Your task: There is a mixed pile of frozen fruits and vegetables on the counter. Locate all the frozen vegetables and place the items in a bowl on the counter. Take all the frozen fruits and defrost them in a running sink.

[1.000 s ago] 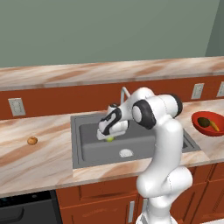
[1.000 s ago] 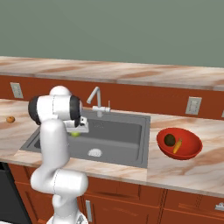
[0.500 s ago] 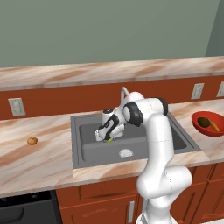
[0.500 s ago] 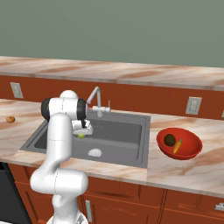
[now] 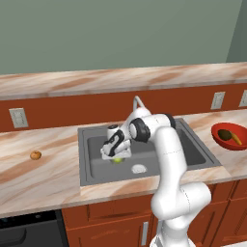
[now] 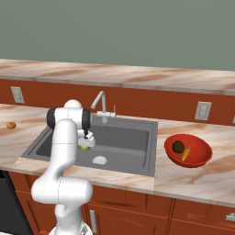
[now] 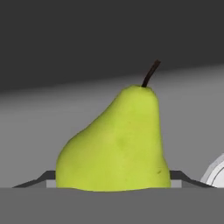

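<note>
The beige-and-pink marbled stone worktop (image 5: 43,178) runs long over the brown cupboards; set into it is the big dark grey sink (image 5: 96,169) with its round pale drain (image 5: 139,168) and thin silver tap (image 6: 100,103); off to the right sits the wide shiny red bowl (image 6: 202,153), and in it lie the dark brown round lump (image 6: 178,146) and the slim orange carrot (image 6: 185,153), so the vegetables look done; far left on the worktop the small orange-brown ball (image 5: 35,155) waits alone, well apart from the sink.

The white arm reaches down into the sink; its fingers (image 5: 116,155) are spread wide around the yellow-green pear (image 7: 116,144), low over the sink floor and near the drain.

I think the pear is light, hard and stiff because it is frozen; its skin looks smooth, so it may be slippery, more so if wet; the fat round bottom is the best place to hold, and that is where the fingers seem to sit; the thin dark stem looks easy to snap.

Half a second ago the hand was higher in the sink; now it has gone lower and a bit toward the drain, pear with it; nothing else has moved.
</note>
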